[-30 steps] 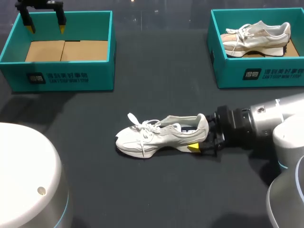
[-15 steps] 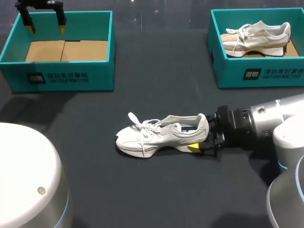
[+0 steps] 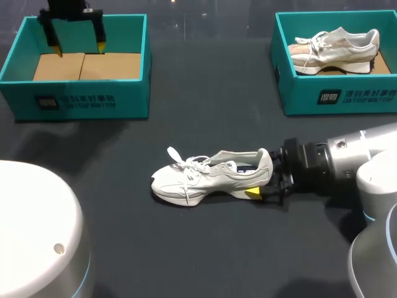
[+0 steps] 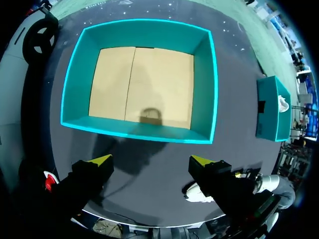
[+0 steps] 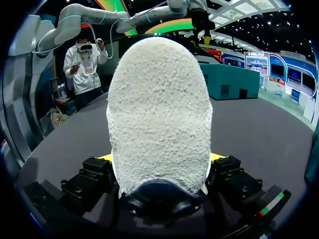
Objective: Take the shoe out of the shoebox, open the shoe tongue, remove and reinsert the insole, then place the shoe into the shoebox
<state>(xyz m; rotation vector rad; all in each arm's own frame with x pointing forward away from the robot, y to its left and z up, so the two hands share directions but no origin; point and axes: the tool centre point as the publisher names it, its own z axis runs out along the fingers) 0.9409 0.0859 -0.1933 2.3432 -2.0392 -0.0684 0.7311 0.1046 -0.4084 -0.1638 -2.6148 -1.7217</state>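
Observation:
A white sneaker (image 3: 208, 177) stands upright on the dark table, toe to the left. My right gripper (image 3: 263, 180) comes in from the right and is shut on its heel. In the right wrist view the fuzzy heel (image 5: 159, 114) fills the space between the fingers of the right gripper (image 5: 159, 158), touching both. The empty teal shoebox (image 3: 80, 102) stands at the back left. My left gripper (image 3: 79, 48) hangs open above it, holding nothing. In the left wrist view the left gripper (image 4: 150, 160) is over the box's near wall (image 4: 139, 130), with the sneaker (image 4: 197, 191) beside one finger.
A second teal shoebox (image 3: 335, 96) at the back right holds another white sneaker (image 3: 335, 46). That box (image 4: 269, 109) also shows in the left wrist view. Bare dark tabletop (image 3: 205, 93) lies between the two boxes and around the sneaker.
My left gripper has shifted to the right and slightly nearer over the left shoebox. The right gripper and the sneaker have stayed in place.

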